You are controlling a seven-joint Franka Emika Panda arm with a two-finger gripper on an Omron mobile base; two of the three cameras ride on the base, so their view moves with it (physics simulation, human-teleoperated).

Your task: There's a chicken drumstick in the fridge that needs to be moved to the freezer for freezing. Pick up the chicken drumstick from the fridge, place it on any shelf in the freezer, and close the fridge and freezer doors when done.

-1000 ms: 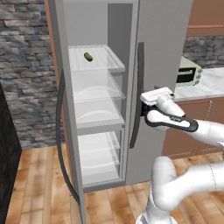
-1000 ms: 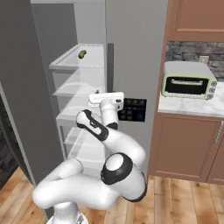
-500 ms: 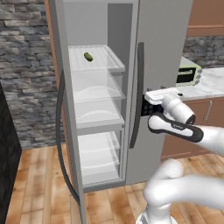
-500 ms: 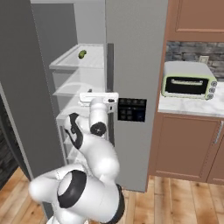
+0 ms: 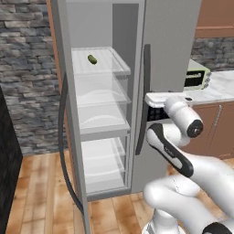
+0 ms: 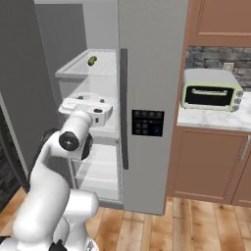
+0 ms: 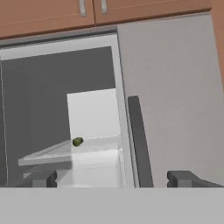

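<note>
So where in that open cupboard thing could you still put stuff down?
The top shelf holds one small green item near its back; its front looks bare. The middle shelf and the bottom shelf look bare too. Nowhere is crowded.

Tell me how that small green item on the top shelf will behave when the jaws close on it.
The green item looks small and rounded, so it would probably roll or skid on the smooth shelf if nudged. It seems light. With the gripper wide open, it may slip sideways unless well centred.
</note>
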